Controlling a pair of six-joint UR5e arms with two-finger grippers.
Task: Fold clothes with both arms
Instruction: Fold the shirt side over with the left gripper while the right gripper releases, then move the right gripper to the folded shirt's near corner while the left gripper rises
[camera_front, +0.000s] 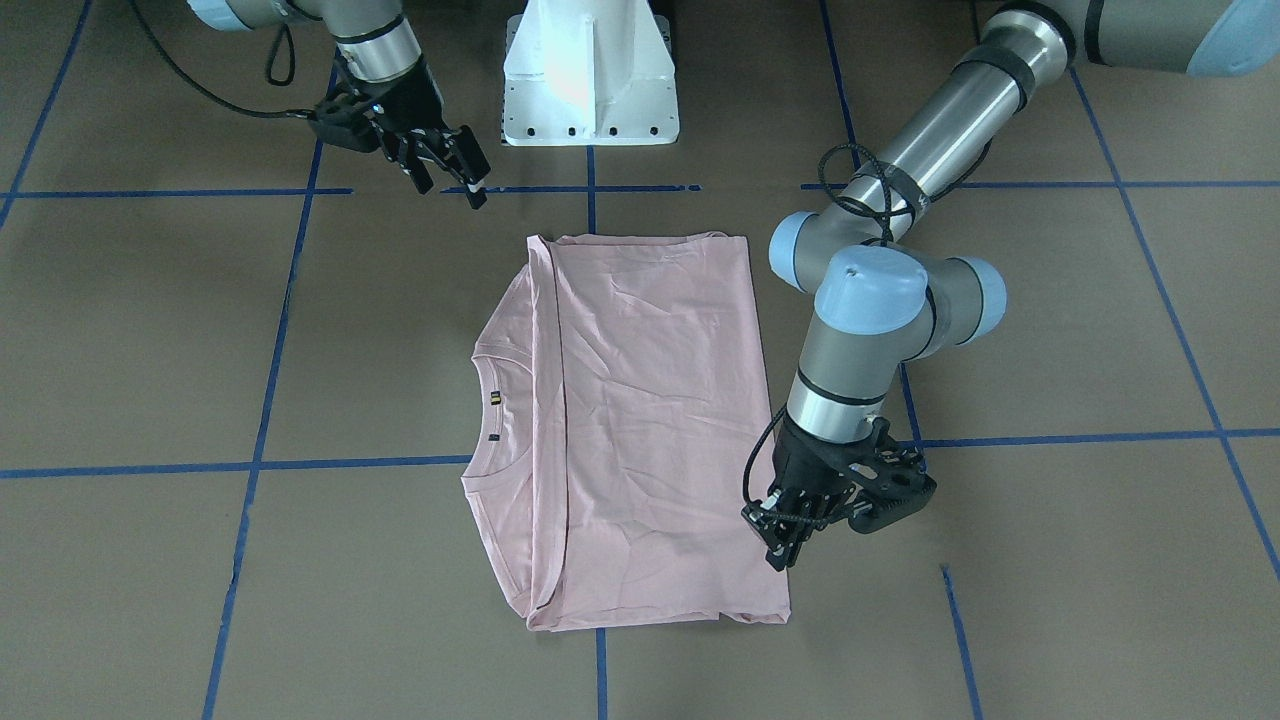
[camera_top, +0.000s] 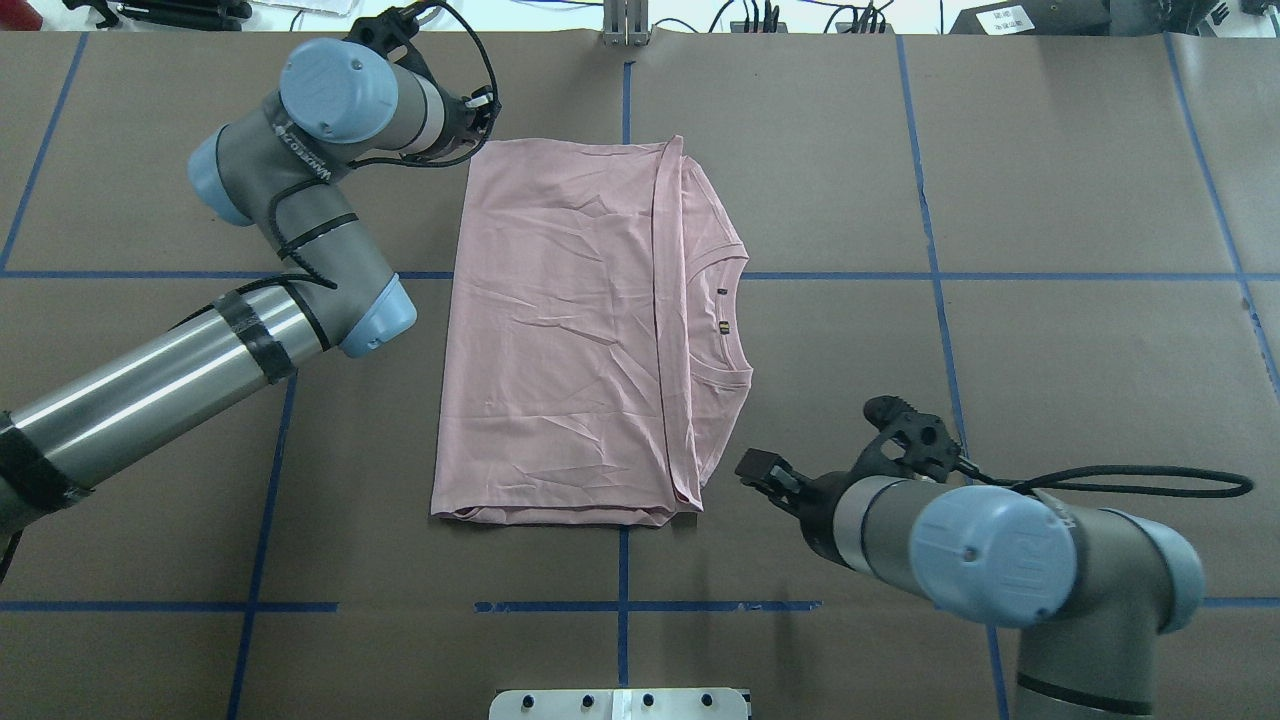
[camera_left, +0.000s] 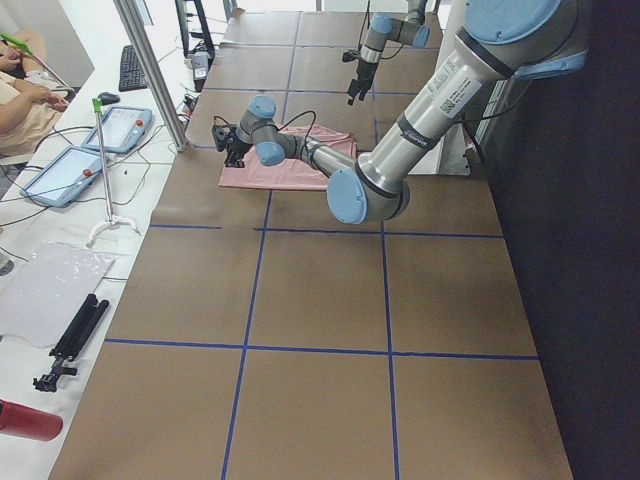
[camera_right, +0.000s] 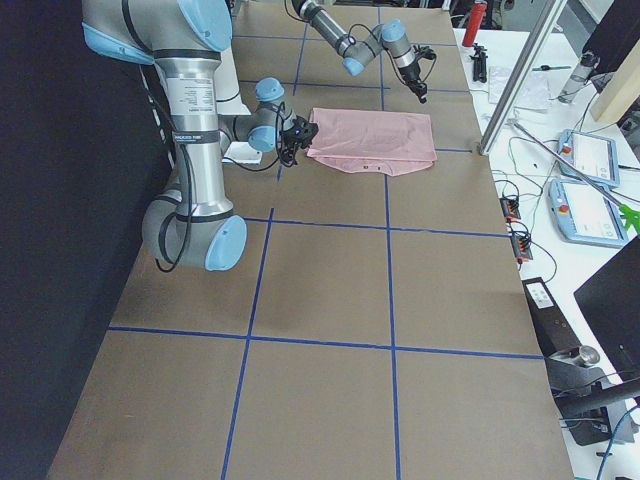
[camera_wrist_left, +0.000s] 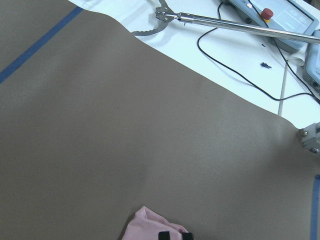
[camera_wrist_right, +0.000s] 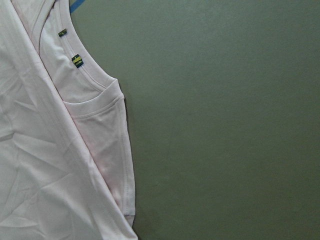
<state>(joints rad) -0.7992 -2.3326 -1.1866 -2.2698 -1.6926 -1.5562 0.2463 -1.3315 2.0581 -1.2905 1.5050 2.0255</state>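
pink t-shirt (camera_front: 650, 420) lies flat, right gripper (camera_front: 450, 188) wide and empty, left gripper (camera_front: 783, 555) unclear.

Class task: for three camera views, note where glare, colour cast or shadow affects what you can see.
Front-facing view: glare bleaches part of the white pedestal to a featureless patch. Right wrist view: the T-shirt washes out almost white and the table turns greenish. Overhead view: the shadow under the right arm is faint and soft-edged.
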